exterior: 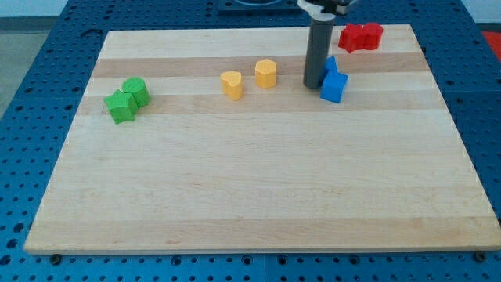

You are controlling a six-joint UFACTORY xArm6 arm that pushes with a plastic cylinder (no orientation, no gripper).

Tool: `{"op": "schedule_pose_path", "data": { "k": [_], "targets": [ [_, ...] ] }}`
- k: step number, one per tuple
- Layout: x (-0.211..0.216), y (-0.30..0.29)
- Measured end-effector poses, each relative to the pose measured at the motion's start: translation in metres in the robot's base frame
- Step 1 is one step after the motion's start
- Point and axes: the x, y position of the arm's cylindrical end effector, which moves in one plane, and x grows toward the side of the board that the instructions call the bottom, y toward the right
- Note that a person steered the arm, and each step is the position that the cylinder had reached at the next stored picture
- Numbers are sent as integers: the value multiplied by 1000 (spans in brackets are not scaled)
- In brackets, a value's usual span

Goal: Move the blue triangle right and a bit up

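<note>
Your wooden board (235, 196) lies bare in front. Farther back, my tip (313, 84), a bare rod gripping nothing, touches the left side of the blue triangle (329, 66), nestled behind a blue cube (333, 87). Likely light, rigid, slippery: push its left-lower face.

Just right of the blue triangle (330, 66), bare bench (391, 94) is seen as far as the edge. Up and right of it the way is narrowed by two red blocks (361, 37), set well apart from it. Its lower side is touched by a blue cube (334, 86) — its left is blocked by my tip (314, 84).
</note>
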Motion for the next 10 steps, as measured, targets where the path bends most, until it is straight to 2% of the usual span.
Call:
{"op": "schedule_pose_path", "data": {
  "k": [1, 3, 4, 5, 6, 8, 9, 10],
  "targets": [
    [3, -20],
    [-33, 59],
    [-38, 81],
    [-28, 58],
    [-18, 62],
    [-40, 150],
    [-45, 158],
    [-28, 147]
  ]
}}
